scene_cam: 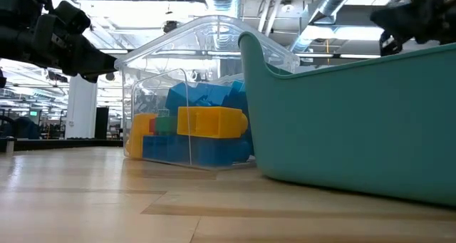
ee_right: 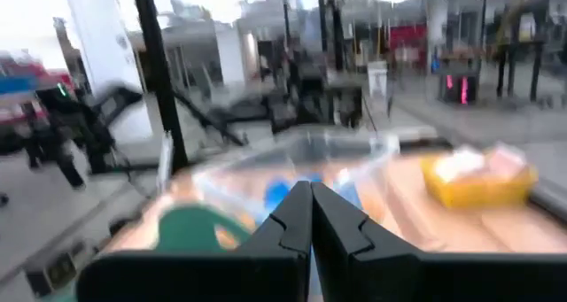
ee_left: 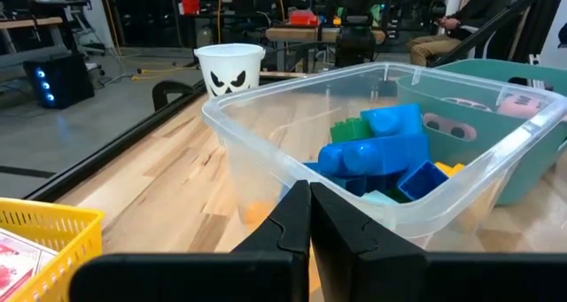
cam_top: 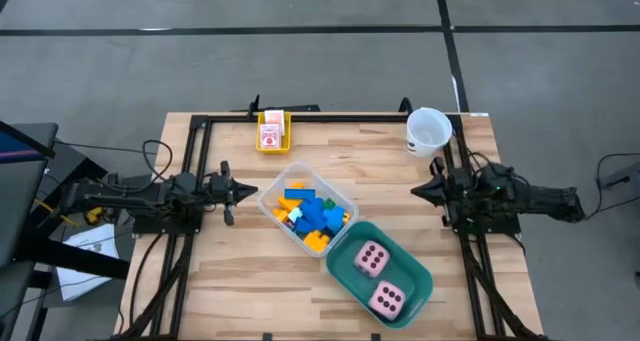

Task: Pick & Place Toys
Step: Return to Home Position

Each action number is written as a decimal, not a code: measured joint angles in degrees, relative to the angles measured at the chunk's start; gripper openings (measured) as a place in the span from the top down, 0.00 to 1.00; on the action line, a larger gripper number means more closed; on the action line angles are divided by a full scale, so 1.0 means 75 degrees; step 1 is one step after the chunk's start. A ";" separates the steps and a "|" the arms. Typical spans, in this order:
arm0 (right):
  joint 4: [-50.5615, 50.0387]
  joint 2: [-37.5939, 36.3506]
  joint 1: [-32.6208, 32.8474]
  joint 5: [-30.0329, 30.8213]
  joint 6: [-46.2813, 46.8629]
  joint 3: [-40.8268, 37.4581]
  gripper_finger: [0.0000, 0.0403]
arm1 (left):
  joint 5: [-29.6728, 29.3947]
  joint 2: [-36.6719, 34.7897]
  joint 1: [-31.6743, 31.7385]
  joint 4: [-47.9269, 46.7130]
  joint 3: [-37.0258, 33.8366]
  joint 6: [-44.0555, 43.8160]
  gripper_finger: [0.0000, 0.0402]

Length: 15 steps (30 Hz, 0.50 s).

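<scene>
Sitting nearest on the wooden table [cam_top: 200, 281], a little right of its middle, a teal tub [cam_top: 409, 274] holds the two pink dice [cam_top: 373, 259]. They lie apart, one nearer and one farther, each with a dotted face turned up. Just beside the tub's far left end stands a clear bin [cam_top: 278, 185]; I cannot tell whether the two touch. The bin is packed with bricks [cam_top: 312, 213], mostly blue, with yellow, orange and a bit of green and red among them.

Level with the bin, the left gripper [cam_top: 250, 191] hangs above the table just to the bin's left, its tips pointing right toward the bin but apart from it. Its jaws are clenched together with nothing between them. The right gripper [cam_top: 415, 191] hangs at the table's right side, well apart from the bin and farther back than the tub, pointing left. Its jaws are also pressed together and empty.

At the far edge, left of middle, a small yellow tray [cam_top: 260, 141] carries the pink-white cards [cam_top: 271, 133]. A white cup [cam_top: 429, 131] with a drawn face stands upright near the far right corner. Beyond the table a person [ee_left: 469, 10] sits in the room.
</scene>
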 joint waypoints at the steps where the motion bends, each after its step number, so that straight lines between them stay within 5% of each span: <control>1: -0.0166 0.0008 0.0005 0.0033 0.0011 -0.0004 1.00 | 0.0001 0.0006 -0.0001 0.0005 0.0000 0.0000 0.98; 8: -0.0874 0.0234 -0.0002 0.0229 0.0278 -0.0034 1.00 | 0.0000 0.0047 -0.0002 0.0030 -0.0003 0.0000 0.97; 15: -0.1671 0.0274 -0.0011 0.0576 0.2679 -0.0022 1.00 | 0.0002 0.0047 0.0000 0.0030 -0.0003 0.0000 0.97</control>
